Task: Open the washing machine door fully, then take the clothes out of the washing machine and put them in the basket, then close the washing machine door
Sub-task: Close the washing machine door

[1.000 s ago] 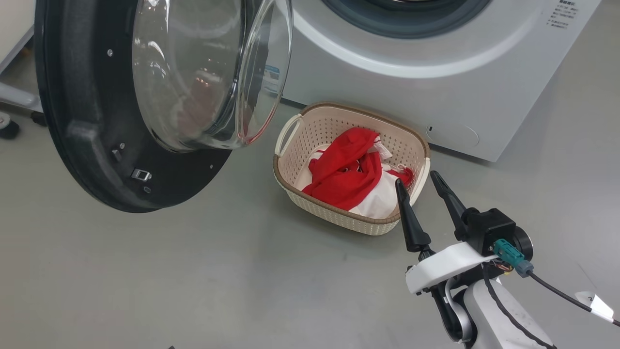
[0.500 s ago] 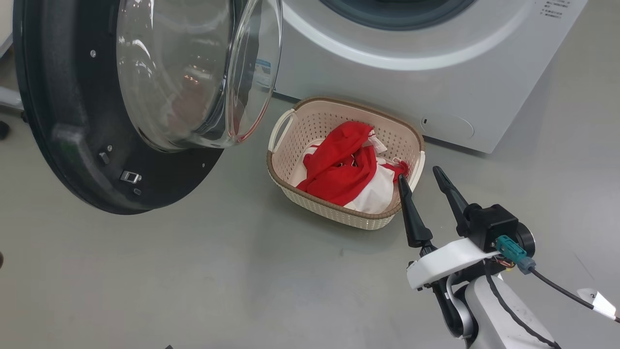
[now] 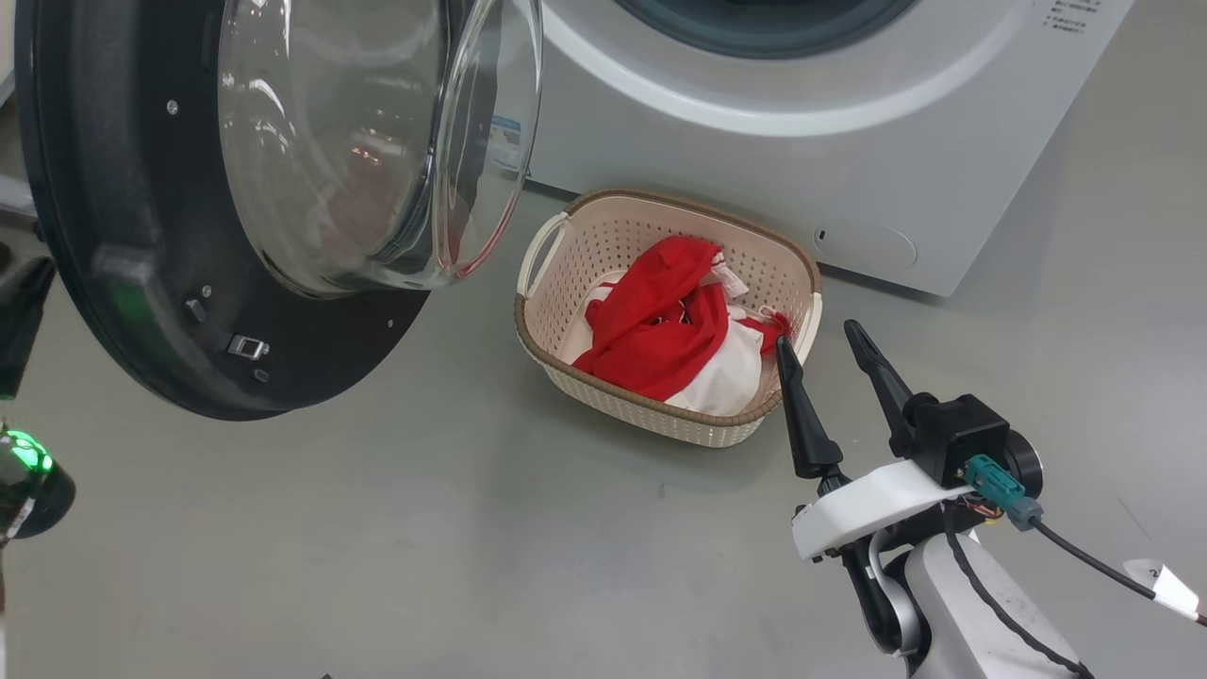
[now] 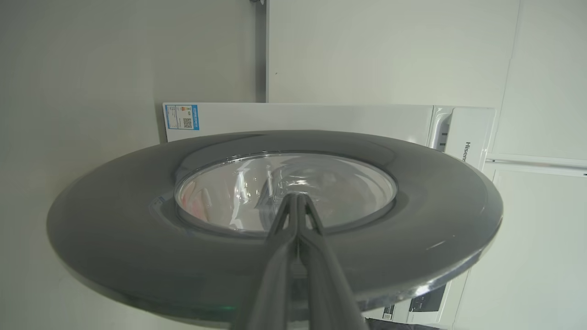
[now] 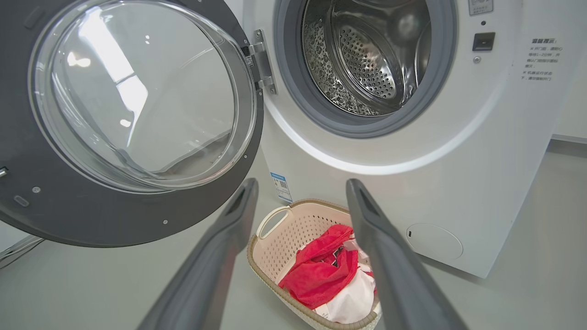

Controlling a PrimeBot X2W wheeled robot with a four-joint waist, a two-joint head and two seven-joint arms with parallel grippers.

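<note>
- Grey, smooth floor [image 3: 377, 547] runs up to a big white front-loading washing machine [image 3: 754, 160], which stands against a pale wall [image 4: 91, 68].
- The machine's large round door [image 3: 123, 236], with a wide glossy black rim and a bulging clear glass centre, is swung wide open to the left on its metal hinge [image 5: 261, 59]. Its inner side faces the room.
- Inside the grey gasket [image 5: 293, 96], the shiny dimpled steel drum [image 5: 367, 68] shows its bare perforated wall.
- A small cream perforated plastic basket [image 3: 651, 420], with a brown woven-look rim and 2 side handles, sits on the floor just in front of the machine, below and to the right of the open door.
- Soft bright red clothes [image 3: 660, 330] with white parts lie bundled inside the basket.
- The right hand [image 3: 817, 334] hovers by the basket's right end. Its 2 long dark fingers are spread apart with nothing between them.
- The left hand [image 4: 297, 197] is on the door's outer side. Its 2 fingers are pressed together, holding nothing, with the tips aimed at the glass centre. I cannot tell whether they touch it.
</note>
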